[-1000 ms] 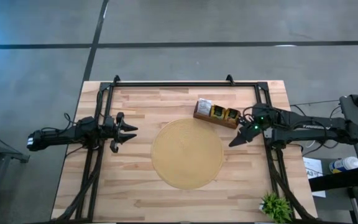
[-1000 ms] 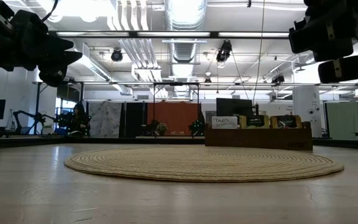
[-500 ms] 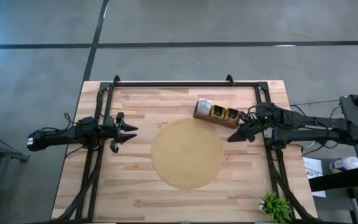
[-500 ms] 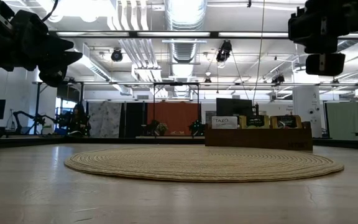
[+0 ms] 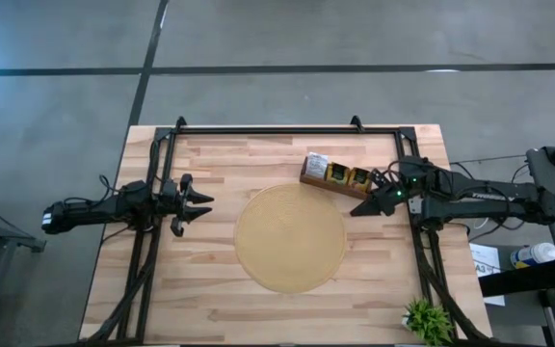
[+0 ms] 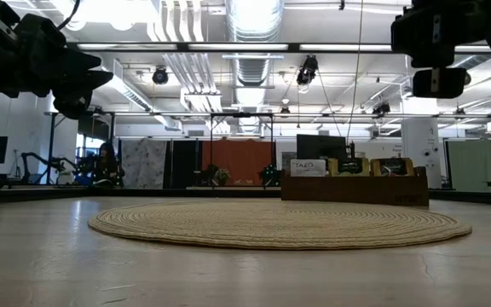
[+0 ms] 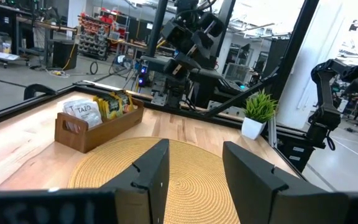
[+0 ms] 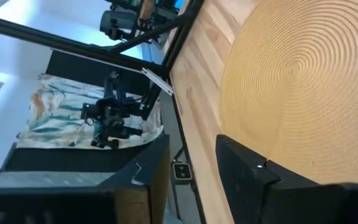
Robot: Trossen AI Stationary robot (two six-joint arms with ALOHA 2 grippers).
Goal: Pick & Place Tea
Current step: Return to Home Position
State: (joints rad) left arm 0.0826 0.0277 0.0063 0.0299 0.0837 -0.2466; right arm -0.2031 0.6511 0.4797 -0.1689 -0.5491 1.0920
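The tea sachets, one white and some yellow, stand upright in a long wooden box at the table's far right, beside the round woven mat. The left wrist view shows the same white and yellow sachets. My right gripper hangs open in the air just near-right of the box, above the mat's edge, with nothing between its fingers. At the table's left my left gripper waits level and open.
A small potted plant stands at the near right corner. A black tube frame runs along the table's far, left and right sides. Bare wood lies around the mat on its near and left sides.
My right gripper has rolled about its own pointing line and tipped its fingertips up a little, swinging them slightly toward the box. It stays open and holds nothing. The box and the sachets have not moved.
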